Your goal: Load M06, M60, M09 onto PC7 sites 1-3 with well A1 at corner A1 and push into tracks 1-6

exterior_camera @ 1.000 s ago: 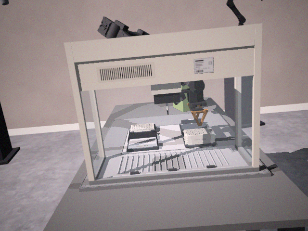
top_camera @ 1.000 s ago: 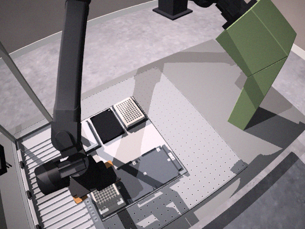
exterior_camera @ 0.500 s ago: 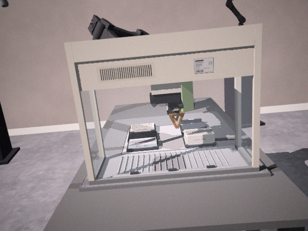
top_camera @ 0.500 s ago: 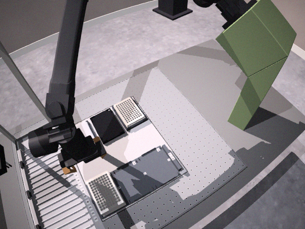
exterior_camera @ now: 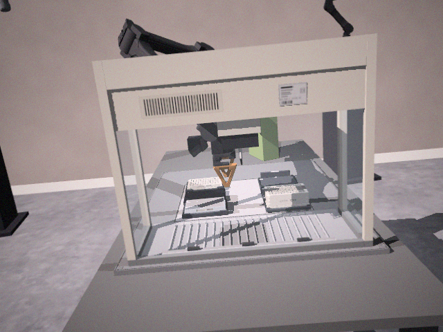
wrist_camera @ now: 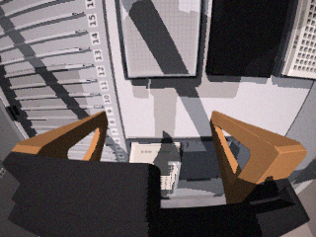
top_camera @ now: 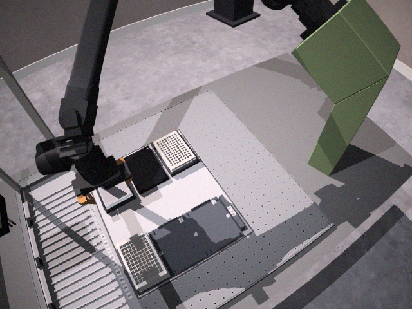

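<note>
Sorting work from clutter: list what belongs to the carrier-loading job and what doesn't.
Job: carrier, deep-well block, grey flat plate, white 96-well plate, loading rails, open gripper.
Lying about: green box, dark pedestal.
</note>
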You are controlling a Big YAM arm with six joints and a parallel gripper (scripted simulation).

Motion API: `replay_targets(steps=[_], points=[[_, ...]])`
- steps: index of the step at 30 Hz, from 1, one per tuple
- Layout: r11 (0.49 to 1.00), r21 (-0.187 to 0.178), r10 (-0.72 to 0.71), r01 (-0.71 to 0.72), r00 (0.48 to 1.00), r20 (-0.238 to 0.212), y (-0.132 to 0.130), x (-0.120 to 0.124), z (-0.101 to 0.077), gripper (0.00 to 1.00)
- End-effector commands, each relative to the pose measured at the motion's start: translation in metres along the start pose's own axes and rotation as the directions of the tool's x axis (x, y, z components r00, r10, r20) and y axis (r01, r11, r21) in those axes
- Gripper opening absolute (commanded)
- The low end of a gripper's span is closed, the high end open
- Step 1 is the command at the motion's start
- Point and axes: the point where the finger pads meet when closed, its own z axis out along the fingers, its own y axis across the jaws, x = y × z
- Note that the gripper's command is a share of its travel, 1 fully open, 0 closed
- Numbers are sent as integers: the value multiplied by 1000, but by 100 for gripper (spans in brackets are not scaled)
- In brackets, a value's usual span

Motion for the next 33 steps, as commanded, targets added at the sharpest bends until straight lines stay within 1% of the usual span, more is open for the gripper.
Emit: replay_targets(steps=[1, 3, 10, 13, 14, 16, 19, 20, 21, 28, 30, 31, 33], points=[[1000, -10, -14, 14, 1000, 7, 2, -31, -8, 100], [1000, -6, -20, 20, 1000, 5, 0, -44, -8, 100], [1000, -10, -16, 16, 1000, 7, 0, -93, -8, 100], [1000, -10, -15, 15, 1000, 7, 0, -93, -8, 100], [998, -29, -59, 58, 998, -10, 7, -59, -16, 100], [998, -26, -64, 64, 998, -12, 4, -56, -15, 100], [998, -30, -58, 58, 998, -10, 7, -58, -16, 100], [999, -27, -31, 31, 1000, -1, 8, -70, -5, 100], [1000, -12, -13, 13, 1000, 8, 4, -82, 8, 100], [1000, -13, -13, 13, 1000, 9, 4, -82, 27, 100], [1000, -13, -13, 13, 1000, 9, 4, -82, 27, 100], [999, -30, -24, 24, 1000, 3, 11, -73, 19, 100], [1000, -19, -17, 17, 1000, 7, 7, -79, 31, 100]])
